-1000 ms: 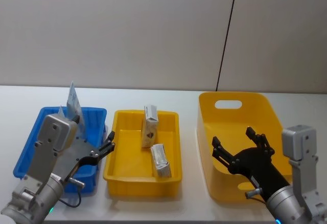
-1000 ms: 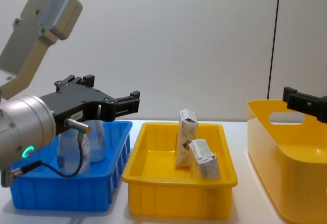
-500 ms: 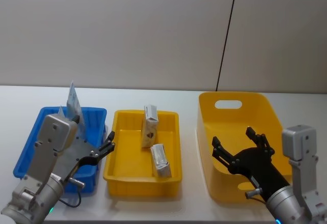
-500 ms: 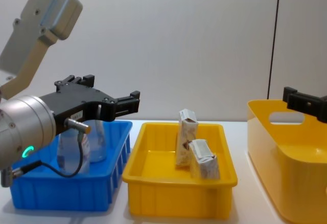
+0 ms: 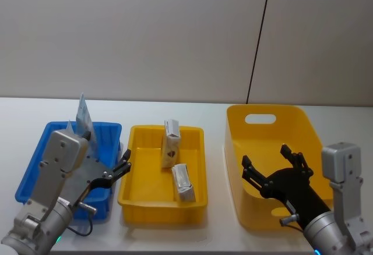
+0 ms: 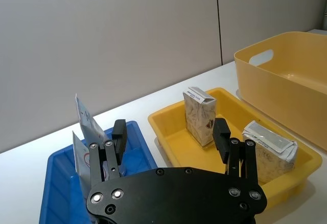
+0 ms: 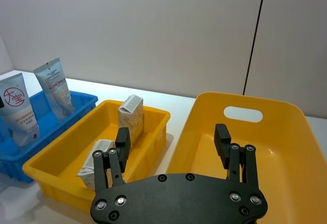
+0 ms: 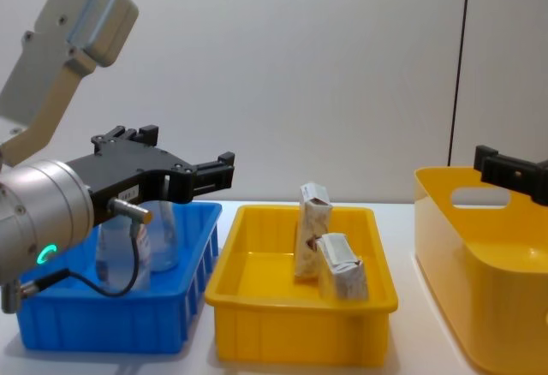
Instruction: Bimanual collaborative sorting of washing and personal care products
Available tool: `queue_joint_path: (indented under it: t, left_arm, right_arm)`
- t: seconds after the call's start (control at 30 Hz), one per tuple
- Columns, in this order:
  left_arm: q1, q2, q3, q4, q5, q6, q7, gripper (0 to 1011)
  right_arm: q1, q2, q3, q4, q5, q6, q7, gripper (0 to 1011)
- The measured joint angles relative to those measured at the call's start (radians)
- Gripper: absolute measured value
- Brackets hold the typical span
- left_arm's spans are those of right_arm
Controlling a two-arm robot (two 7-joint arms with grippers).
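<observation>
From the head view, the left gripper (image 5: 123,163) hangs over the near right corner of the blue bin (image 5: 34,163), fingers spread and holding nothing; the right gripper (image 5: 268,162) sits above the near part of the yellow basket (image 5: 303,131), fingers wide apart and bare too; two squeeze tubes (image 5: 84,115) stand in the blue bin's far end, long axes near vertical, crimped ends up; in the yellow tray (image 5: 144,176) between bin and basket, the upright packet (image 5: 170,144) stands on end at the far side, and the lying packet (image 5: 183,182) is just nearer, its long axis running near to far. On to the left wrist view: the upright packet shows between the parted fingers, and the tubes rise beside one finger. Right wrist view: the red-marked tube (image 7: 18,109) and the tube behind it (image 7: 53,85) lean slightly, caps down. Chest view: the lying packet tilts toward the upright one; contact is unclear.
</observation>
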Motion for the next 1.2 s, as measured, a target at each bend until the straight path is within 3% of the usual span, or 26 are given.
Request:
queue_joint_path:
  t: [0.63,1.2]
  left_arm:
    - [0.002,-0.001,-0.003,-0.003,0.0,0.002,0.001,1001]
    - [0.01,-0.01,-0.059,-0.013,0.001,0.046,0.05,1001]
  right_arm:
    - [0.0,0.0,0.0,0.0,0.0,0.0,0.0,1002]
    - [0.0,0.0,0.0,0.0,0.0,0.0,0.0,1002]
